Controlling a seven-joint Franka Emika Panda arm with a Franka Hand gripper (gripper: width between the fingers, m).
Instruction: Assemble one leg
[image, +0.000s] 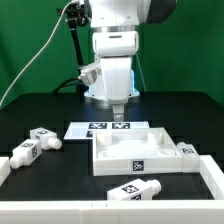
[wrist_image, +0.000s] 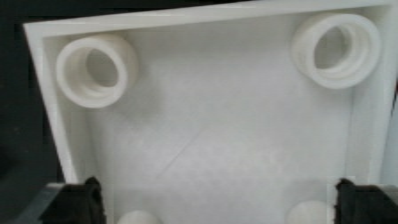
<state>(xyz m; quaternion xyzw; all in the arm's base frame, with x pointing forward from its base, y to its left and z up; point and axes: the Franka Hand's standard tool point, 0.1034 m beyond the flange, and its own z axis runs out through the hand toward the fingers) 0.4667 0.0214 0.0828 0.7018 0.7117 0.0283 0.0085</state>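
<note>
Several stubby white legs with tags lie on the black table: two at the exterior view's left (image: 43, 139) (image: 22, 153), one in front of the panel (image: 136, 189), one at the panel's right edge (image: 187, 150). The large white square panel (image: 135, 152) lies in the middle. My gripper (image: 118, 113) hangs over the panel's far edge, pointing down. In the wrist view my gripper (wrist_image: 214, 205) is open and empty, its dark fingertips (wrist_image: 75, 200) wide apart above the panel (wrist_image: 205, 120). Two of the panel's round corner holes (wrist_image: 93, 68) (wrist_image: 334, 48) show. No leg shows in the wrist view.
The marker board (image: 92, 128) lies flat behind the panel, under the gripper. A white rail (image: 208, 178) runs along the table's front and right side, with another piece at the exterior view's left (image: 5, 170). A green backdrop and cables stand behind the arm.
</note>
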